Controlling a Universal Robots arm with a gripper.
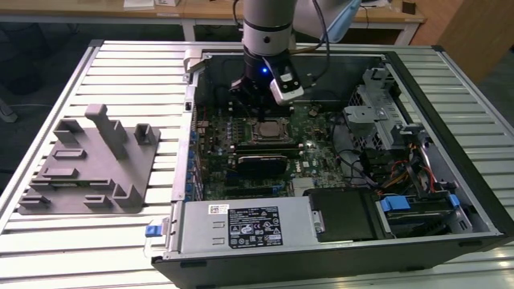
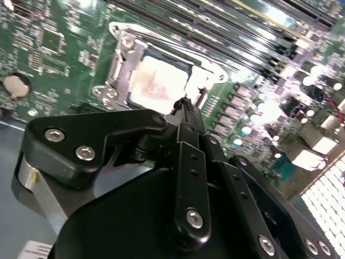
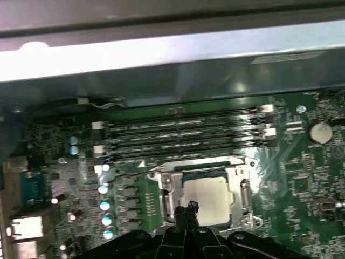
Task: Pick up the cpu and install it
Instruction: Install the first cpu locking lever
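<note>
Hovering at the socket's edge, the gripper (image 2: 186, 104) has its fingers drawn narrow, tips together with nothing between them; whether they touch the frame I cannot tell. Its black linkage hides the nearer board in both wrist views. Just beyond the tips the cpu (image 3: 207, 193) lies flat in the socket, near edge partly covered. Behind it run the memory slots (image 3: 183, 132). In the exterior view, the grey fixture plate (image 1: 88, 162) sits on the slatted table (image 1: 120, 66), to the exterior view's left of the computer case (image 1: 321, 265).

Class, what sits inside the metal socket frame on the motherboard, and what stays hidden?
The silver-topped cpu lies inside the socket frame. The claw covers part of its edge in the first wrist view; what lies beneath cannot be seen.
</note>
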